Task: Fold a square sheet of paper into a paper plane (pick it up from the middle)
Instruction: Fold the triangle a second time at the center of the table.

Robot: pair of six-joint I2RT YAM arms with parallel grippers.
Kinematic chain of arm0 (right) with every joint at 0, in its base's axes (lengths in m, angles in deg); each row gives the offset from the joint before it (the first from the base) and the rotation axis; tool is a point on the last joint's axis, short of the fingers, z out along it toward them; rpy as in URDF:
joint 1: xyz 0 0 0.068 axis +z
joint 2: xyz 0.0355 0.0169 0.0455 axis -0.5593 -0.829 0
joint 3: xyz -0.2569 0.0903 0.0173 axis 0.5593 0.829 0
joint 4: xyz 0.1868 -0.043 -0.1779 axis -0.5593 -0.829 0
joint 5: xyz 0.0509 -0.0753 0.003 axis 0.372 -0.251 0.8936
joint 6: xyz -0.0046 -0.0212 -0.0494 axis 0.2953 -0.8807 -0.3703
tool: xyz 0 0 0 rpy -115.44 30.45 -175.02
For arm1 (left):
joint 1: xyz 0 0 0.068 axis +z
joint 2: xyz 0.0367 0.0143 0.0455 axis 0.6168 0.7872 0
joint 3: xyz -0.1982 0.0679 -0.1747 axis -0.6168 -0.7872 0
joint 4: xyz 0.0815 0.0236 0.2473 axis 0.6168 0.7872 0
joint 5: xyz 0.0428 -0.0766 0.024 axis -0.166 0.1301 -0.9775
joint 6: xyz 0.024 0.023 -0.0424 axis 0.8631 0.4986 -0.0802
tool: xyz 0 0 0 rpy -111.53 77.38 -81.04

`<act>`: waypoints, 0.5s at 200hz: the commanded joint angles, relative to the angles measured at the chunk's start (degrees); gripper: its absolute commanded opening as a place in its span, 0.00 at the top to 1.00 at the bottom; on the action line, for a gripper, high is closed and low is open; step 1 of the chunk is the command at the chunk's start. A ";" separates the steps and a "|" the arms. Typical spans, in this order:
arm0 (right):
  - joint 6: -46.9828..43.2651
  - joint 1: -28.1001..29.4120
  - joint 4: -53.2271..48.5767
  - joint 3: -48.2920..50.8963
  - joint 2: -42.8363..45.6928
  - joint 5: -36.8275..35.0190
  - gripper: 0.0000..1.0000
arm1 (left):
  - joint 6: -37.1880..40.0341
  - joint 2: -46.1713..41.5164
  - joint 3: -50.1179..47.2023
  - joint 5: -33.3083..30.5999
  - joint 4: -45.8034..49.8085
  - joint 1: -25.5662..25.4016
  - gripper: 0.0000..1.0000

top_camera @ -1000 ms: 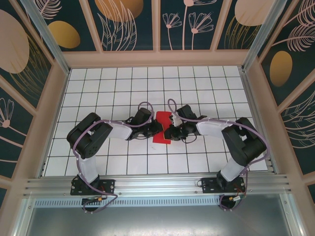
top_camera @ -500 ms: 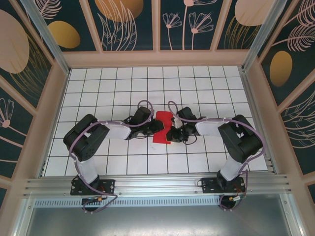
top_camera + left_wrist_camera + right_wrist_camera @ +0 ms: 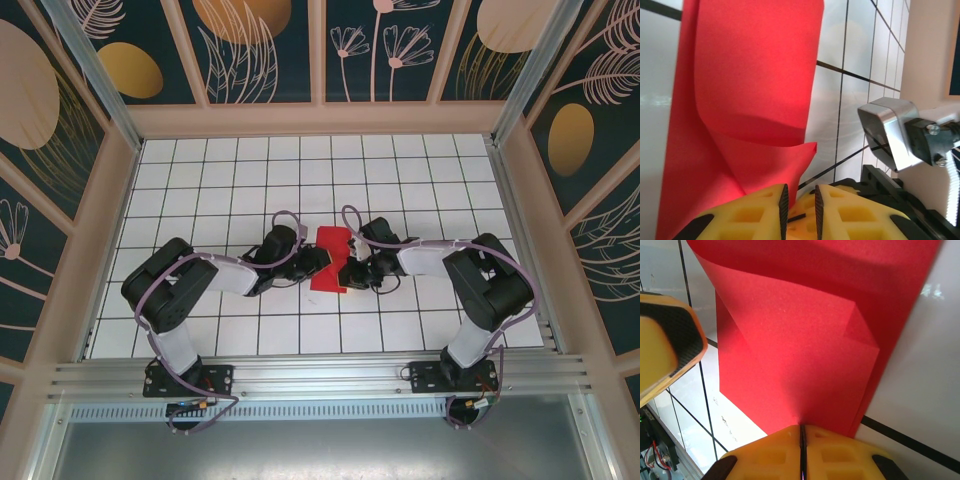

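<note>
A: Status?
B: Red sheet of paper point(image 3: 328, 258), partly folded, lies on the gridded surface point(image 3: 420, 180) between both claws; right claw point(image 3: 802, 429) pinches its edge; left claw point(image 3: 801, 192) stands slightly parted at the opposite edge.

light: bright, even | glare: white table point(image 3: 932, 290) | shadows: soft | focus: sharp

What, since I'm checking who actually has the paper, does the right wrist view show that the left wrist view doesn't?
Right wrist: the right fingers pressed together on the red paper's near edge, and one of the left fingers off to the side. Left wrist: the left fingers slightly apart with no paper between them, plus a silvery metal part. Both: the paper curling over itself on the white grid table.
</note>
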 commanded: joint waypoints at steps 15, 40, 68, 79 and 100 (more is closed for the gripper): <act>0.46 -0.17 -2.12 1.59 -1.89 -4.05 0.90 | -1.03 1.55 1.92 0.57 -0.97 -1.89 0.77; 0.46 -0.11 -2.14 1.47 -1.58 -4.23 0.90 | -1.53 2.10 2.71 -1.93 1.69 -2.70 0.78; 0.37 -0.15 -2.27 1.56 -1.60 -4.25 0.90 | -0.86 3.21 5.24 -4.41 6.55 -3.64 0.79; 0.38 -0.16 -2.21 1.54 -1.69 -4.23 0.90 | -0.93 4.04 5.86 -4.94 7.28 -3.69 0.80; 0.29 -0.16 -2.43 1.63 -1.66 -4.41 0.90 | -1.49 4.84 6.71 -7.87 10.02 -3.69 0.81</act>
